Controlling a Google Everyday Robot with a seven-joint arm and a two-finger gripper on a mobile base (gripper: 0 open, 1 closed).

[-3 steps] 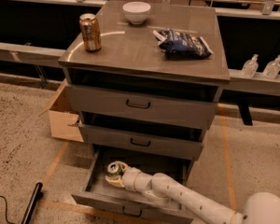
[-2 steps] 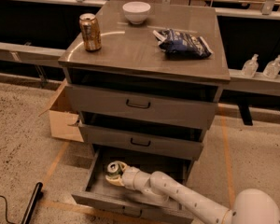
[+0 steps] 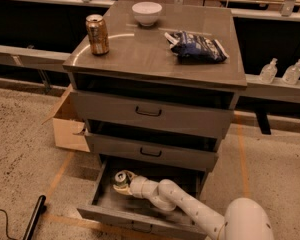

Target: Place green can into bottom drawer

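Gripper [image 3: 129, 183] is down inside the bottom drawer [image 3: 140, 216], green can [image 3: 121, 179] tilted right at its tip, leftward; can't tell if it's clamped

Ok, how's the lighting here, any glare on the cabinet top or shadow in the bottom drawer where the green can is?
Camera view: a pale curved glare streak crosses the cabinet top beside the gold-brown can; the bottom drawer sits in dim shadow under the upper drawers, though the green can catches light on its silver top, at the hand inside the drawer's left rear.
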